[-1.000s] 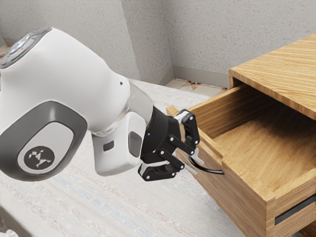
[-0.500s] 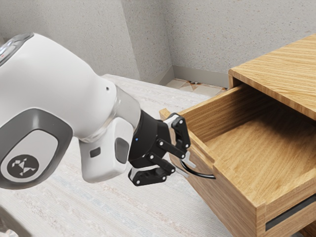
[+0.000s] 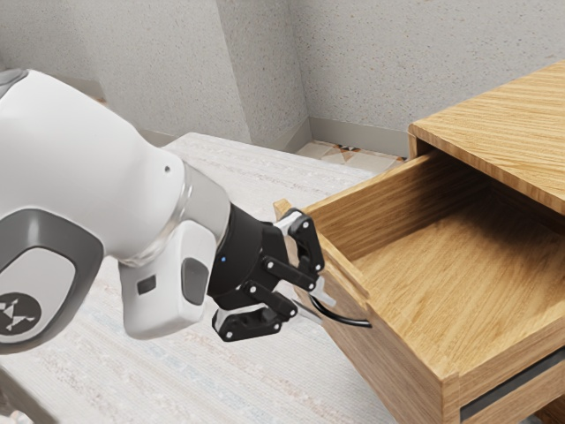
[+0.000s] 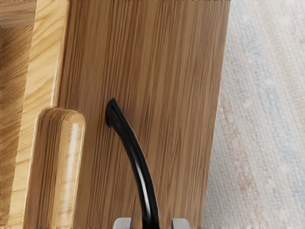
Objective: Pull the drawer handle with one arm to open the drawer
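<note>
- The white arm comes in from the exterior view's left, its thick last link sitting directly behind the hand.
- The black hand is at the arm's tip, pointing at the drawer front. Its two fingers stand one above the other.
- The hand is clenched on the handle. In the wrist view, the grey finger pads sit close on either side of the thin black bar.
- The handle is a curved black bow fixed to the drawer front. One end lies between the fingers and the other end arcs away from the hand to meet the wood.
- The drawer, of light wood, stands directly ahead of the hand. It is open, drawn well out of its cabinet, and its bare wooden bottom shows beyond the fingers.
- The cabinet lies past the drawer on the far side from the hand. Its top board overhangs the drawer's rear part.
- A pale woven floor spreads below the hand and the arm.
- Grey speckled walls rise well behind the hand, beyond the cabinet.
</note>
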Controlling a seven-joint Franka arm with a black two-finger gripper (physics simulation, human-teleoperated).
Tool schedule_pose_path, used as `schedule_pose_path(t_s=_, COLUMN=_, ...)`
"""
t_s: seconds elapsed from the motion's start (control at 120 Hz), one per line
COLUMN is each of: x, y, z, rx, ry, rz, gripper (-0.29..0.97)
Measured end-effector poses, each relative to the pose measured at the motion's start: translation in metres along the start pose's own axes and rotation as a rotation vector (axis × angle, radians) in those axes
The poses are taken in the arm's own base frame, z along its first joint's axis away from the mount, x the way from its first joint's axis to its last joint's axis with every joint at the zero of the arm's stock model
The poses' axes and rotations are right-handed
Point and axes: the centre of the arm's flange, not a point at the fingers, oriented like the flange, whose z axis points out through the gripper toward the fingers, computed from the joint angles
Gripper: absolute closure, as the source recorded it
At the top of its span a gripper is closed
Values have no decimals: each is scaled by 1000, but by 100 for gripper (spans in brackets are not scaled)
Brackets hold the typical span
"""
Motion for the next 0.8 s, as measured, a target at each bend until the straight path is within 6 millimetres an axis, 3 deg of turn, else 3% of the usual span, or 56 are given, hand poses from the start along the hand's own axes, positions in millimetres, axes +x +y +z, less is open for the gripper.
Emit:
schedule_pose_path(t_s=0.333, x=0, y=5, z=-6, rx=6, ry=-2, rz=-4, gripper=68)
schedule_pose_path(t_s=0.45, x=-1, y=6, z=-17, rx=24, ry=-2, rz=-7, gripper=67)
schedule_pose_path(t_s=0.517, x=-9, y=5, z=-39, rx=56, ry=-2, rz=-23, gripper=66)
schedule_pose_path(t_s=0.575, x=-12, y=-3, z=-74, rx=95, ry=-3, rz=-25, gripper=62)
schedule_pose_path(t_s=0.675, x=-37, y=-19, z=-125, rx=101, ry=-28, rz=-56, gripper=41)
schedule_pose_path(t_s=0.742, x=-61, y=-35, z=-135, rx=28, ry=-69, rz=-81, gripper=30)
schedule_pose_path(t_s=0.8, x=-72, y=-36, z=-132, rx=-52, ry=-97, rz=-92, gripper=23)
